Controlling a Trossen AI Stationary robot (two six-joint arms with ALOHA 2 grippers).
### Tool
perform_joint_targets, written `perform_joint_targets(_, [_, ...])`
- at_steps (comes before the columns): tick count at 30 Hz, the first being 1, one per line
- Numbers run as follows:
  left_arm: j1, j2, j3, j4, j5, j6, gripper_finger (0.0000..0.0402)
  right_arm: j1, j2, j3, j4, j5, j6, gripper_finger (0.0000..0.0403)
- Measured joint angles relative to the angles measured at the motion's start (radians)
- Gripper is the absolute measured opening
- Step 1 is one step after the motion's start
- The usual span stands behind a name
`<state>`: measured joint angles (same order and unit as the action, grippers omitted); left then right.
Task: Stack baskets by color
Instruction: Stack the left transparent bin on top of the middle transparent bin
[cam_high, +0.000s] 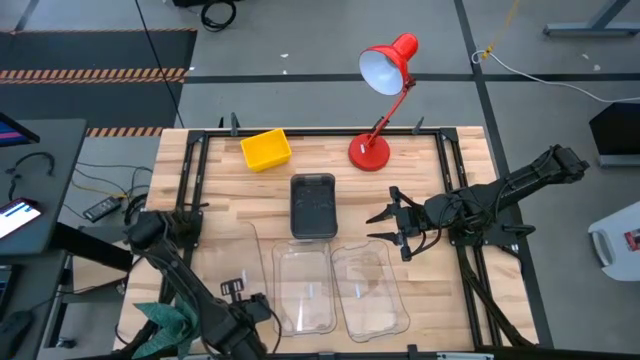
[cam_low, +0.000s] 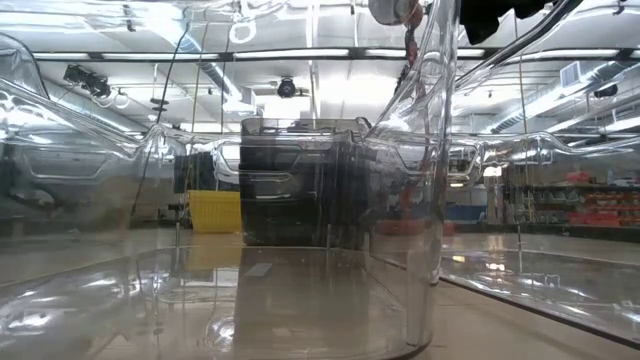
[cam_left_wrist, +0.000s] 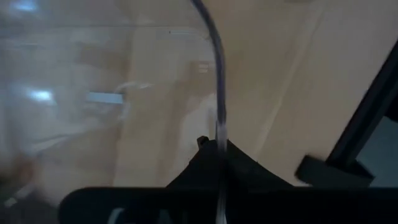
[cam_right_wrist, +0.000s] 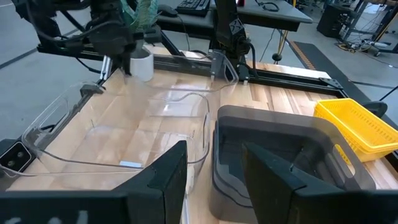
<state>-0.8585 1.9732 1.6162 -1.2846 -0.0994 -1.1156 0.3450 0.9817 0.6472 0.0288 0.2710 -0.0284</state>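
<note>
Pinching thin wall of clear bin (cam_high: 303, 288) at table's near edge was left gripper (cam_high: 243, 296), fingers (cam_left_wrist: 217, 163) squeezed shut on rim. Second clear bin (cam_high: 368, 290) lay just beside. Grey bin (cam_high: 313, 206) sat mid-table, yellow bin (cam_high: 266, 149) behind. Right gripper (cam_high: 392, 228) hung open, holding nothing. Red lamp (cam_high: 380, 90) stood at back.
</note>
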Motion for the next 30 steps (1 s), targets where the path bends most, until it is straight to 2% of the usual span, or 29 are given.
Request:
perform_joint_targets(4, [0.005,-0.004,0.069,-0.112,-0.010,0.000,0.0002,0.000,0.000,0.000,0.000,0.000,0.000,0.0156])
perform_joint_targets(9, [0.004,-0.005,0.197,-0.287,-0.084,-0.004,0.0001,0.000,0.000,0.000,0.000,0.000,0.000,0.0156])
perform_joint_targets(17, [0.008,-0.024,0.345,-0.286,-0.229,0.023,0.0001,0.000,0.000,0.000,0.001,-0.001,0.000,0.0156])
perform_joint_targets(21, [0.010,-0.024,0.395,-0.285,-0.263,0.060,0.0000,0.000,0.000,0.000,0.001,-0.003,0.003,0.0156])
perform_joint_targets(30, [0.017,-0.067,0.407,-0.289,-0.321,0.096,0.0000,0.000,0.000,0.000,0.000,-0.003,0.009,0.0156])
